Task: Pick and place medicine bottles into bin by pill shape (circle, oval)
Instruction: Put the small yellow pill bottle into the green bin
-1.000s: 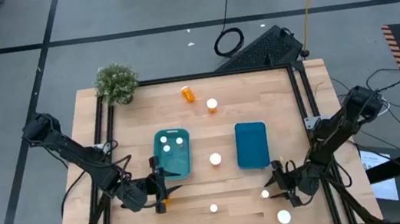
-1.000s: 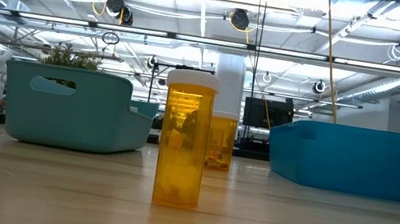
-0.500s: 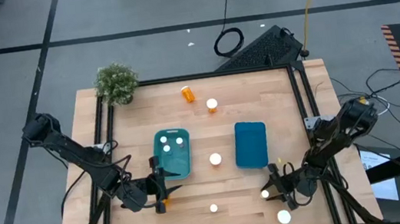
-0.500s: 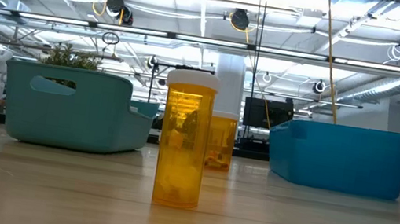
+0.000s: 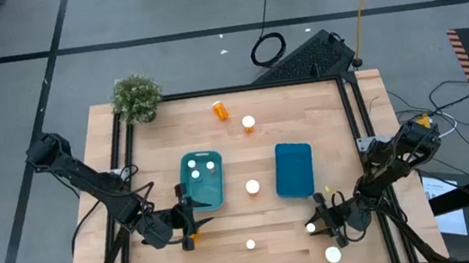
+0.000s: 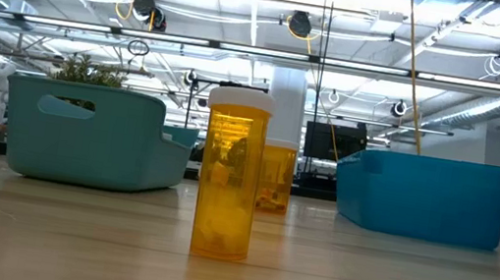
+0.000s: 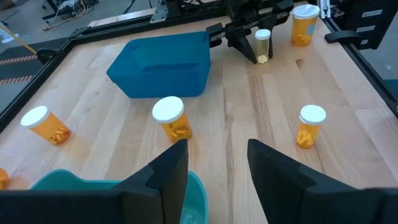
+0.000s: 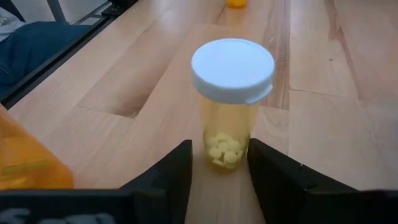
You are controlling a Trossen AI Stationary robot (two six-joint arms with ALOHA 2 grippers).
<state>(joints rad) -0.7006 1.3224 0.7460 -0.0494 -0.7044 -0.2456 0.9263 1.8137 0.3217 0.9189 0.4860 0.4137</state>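
Table: a pale wooden table seen from above, with a dark arm reaching in from each side.
Right gripper: the right gripper sits low at the near right of the table. Its fingers are spread apart, and an upright bottle with a white cap and small pale pills at its bottom stands just ahead between them; whether they touch it, I cannot tell.
Left gripper: the left gripper waits raised at the near left, just in front of the teal bin. Its fingers are parted and grip nothing.
Teal bin: the teal bin stands left of centre, with three white-capped bottles inside it.
Blue bin: the blue bin stands right of centre, near the right gripper.
Between the bins: one upright bottle stands on the bare wood.
Near edge: one bottle stands at the middle of the near edge, and a larger-capped one just beside the right gripper.
Far side: one orange bottle lying on its side, and an upright one close to it.
Plant: a small green potted plant stands at the far left corner.
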